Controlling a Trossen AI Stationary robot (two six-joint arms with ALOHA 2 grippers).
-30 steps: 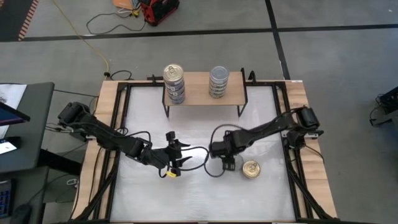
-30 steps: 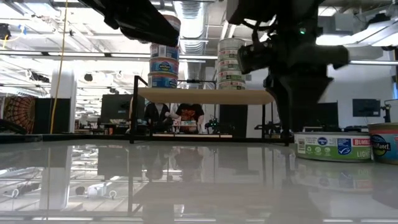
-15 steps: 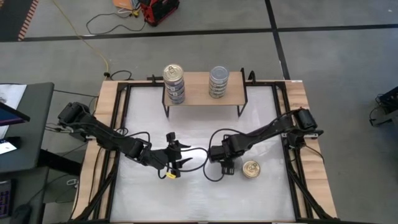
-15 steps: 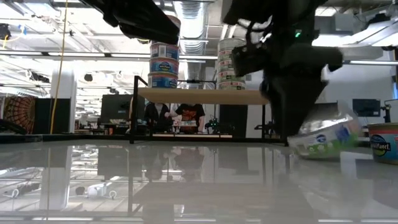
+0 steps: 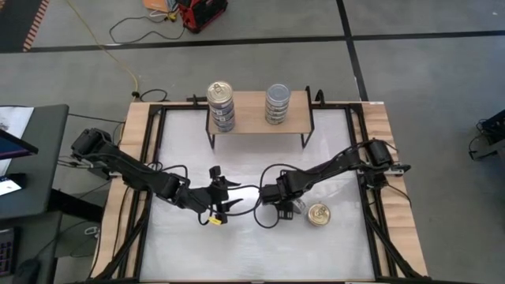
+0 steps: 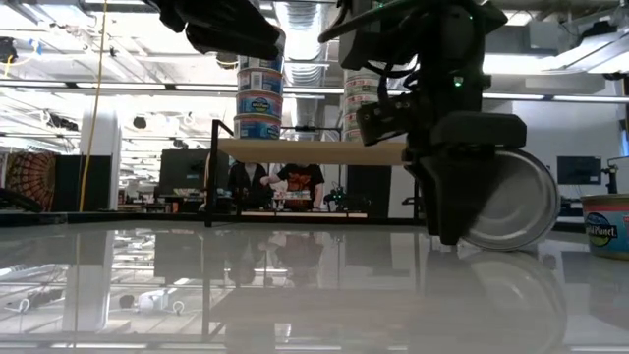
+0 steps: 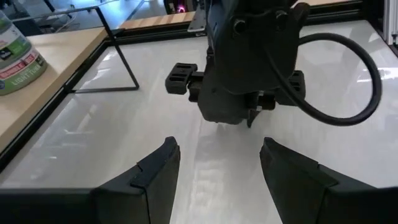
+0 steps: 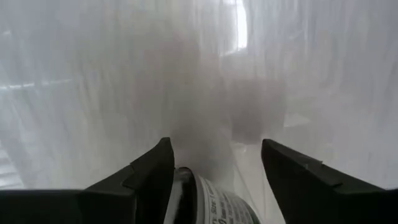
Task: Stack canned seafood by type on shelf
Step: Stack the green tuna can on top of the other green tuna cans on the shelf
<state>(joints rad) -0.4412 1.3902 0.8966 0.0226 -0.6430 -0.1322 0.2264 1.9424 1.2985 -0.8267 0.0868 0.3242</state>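
The shelf (image 5: 252, 120) stands at the table's far edge and carries a gold-topped stack (image 5: 221, 105) and a silver-topped stack (image 5: 277, 103). At mid-table my right gripper (image 5: 288, 203) points down, open, over a silver can (image 6: 516, 202) that stands tipped up on its rim. In the right wrist view that can (image 8: 217, 202) shows between the fingers. A gold-topped can (image 5: 318, 214) lies flat just right of it. My left gripper (image 5: 222, 197) hovers open to the left, holding nothing, and faces the right arm. My right gripper comes from above, pointing down, with a finger (image 6: 447, 202) in front of the can's round flat face (image 6: 491, 211), which leans against it. The can's rim rests on the table, the can nearly upright. Whether the other finger touches the can, I cannot tell.
The gold-topped can (image 6: 607, 226) sits close to the tipped can on its right. Black cables loop over the table between the two arms (image 5: 252, 193). The table has a wooden frame with black rails (image 5: 371, 205) along its sides.
My right gripper has sunk toward the table and shifted slightly toward the left edge. The silver can, flat on the table a second ago, has tipped up over its rim and now stands on edge, its flat face toward the near edge.
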